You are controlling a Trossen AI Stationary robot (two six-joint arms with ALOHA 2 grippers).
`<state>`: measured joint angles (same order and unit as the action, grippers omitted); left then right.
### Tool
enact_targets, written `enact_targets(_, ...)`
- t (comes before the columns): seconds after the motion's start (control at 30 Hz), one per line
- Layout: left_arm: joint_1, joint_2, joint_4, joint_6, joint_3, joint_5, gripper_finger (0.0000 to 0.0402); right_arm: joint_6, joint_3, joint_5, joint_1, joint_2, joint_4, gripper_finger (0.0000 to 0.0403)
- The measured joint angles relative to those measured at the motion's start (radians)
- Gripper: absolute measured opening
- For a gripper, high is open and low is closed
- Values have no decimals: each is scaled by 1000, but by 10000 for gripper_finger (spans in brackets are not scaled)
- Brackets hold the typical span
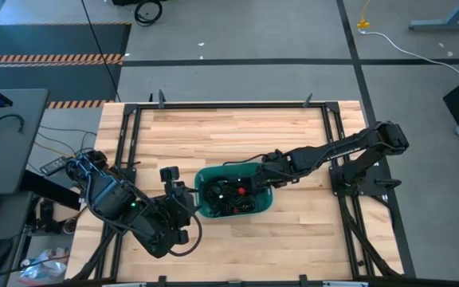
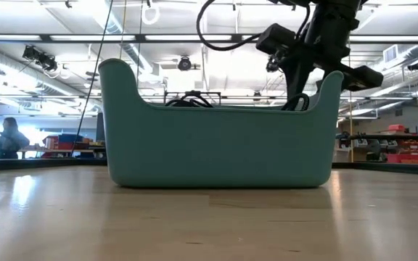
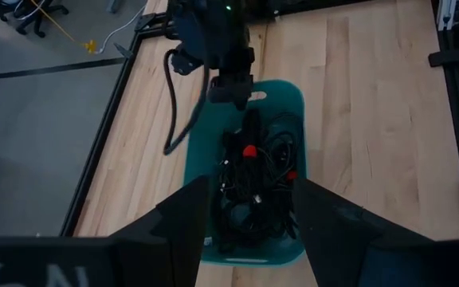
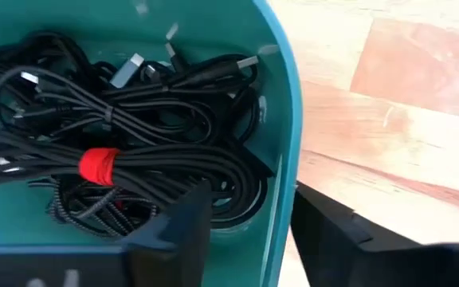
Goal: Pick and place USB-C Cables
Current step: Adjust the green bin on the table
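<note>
The table (image 1: 237, 127) is surfaced in pale wood planks, smooth and faintly glossy, with reflections seen in the low view. The teal bin (image 2: 216, 145) appears to be moulded plastic, smooth and matt. The USB-C Cables (image 4: 134, 171) are sheathed in black, slightly shiny plastic; silvery metal plugs are noted.

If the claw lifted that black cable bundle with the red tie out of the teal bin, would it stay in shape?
Probably mostly: the red tie binds its loops. Loose ends would likely droop, being thin. Neighbouring USB-C cables look tangled, so some may drag along.
</note>
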<state>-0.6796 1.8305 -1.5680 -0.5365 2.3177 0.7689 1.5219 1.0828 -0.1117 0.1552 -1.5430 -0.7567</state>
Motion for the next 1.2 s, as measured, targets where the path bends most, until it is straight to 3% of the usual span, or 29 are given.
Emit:
enact_targets(0.23,0,0,0,-1,0,0,188,-27,0,4,-24,45,-5,188)
enact_targets(0.53,9,0,1,-7,0,0,188,-118,0,-32,-74,190,-2,156)
enact_targets(0.67,11,0,1,-9,0,0,188,-225,0,-78,-85,255,75,118)
enact_targets(0.8,15,0,6,-13,0,0,188,-359,0,-83,-138,279,131,37)
enact_targets(0.87,21,0,9,-24,0,0,188,-434,0,-68,-174,273,144,10)
enact_targets(1.2,73,0,14,-81,0,0,188,-688,-1,129,-357,122,142,2)
